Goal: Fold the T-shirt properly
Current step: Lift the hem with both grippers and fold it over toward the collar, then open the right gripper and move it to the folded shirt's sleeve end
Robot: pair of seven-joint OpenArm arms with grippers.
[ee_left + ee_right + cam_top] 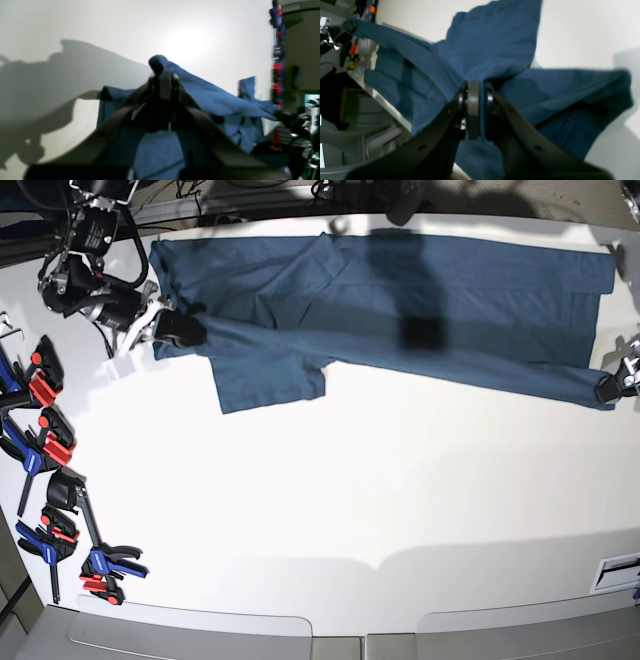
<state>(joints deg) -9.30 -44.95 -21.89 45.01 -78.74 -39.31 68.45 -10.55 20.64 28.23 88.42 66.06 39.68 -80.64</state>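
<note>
Stretching the T-shirt [420, 305] along the far edge of the worktop [330, 490], the left claw [606, 390] and right claw [180, 330] each pinched a near corner; the next move probably called for laying both corners down flat.

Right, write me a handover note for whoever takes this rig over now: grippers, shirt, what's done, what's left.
Left gripper: shut on the T-shirt, at the base view's right edge.
Right gripper: shut on the T-shirt, at its other end, on the base view's left.
T-shirt: stretched between the two grippers along the far side of the white table, one sleeve lying toward the near side.
Done: both ends gripped, cloth pulled out long.
Left: no finished fold shows yet; probably lay it flat, then fold.
Clamps lie at the table's edge beside the right arm.
</note>
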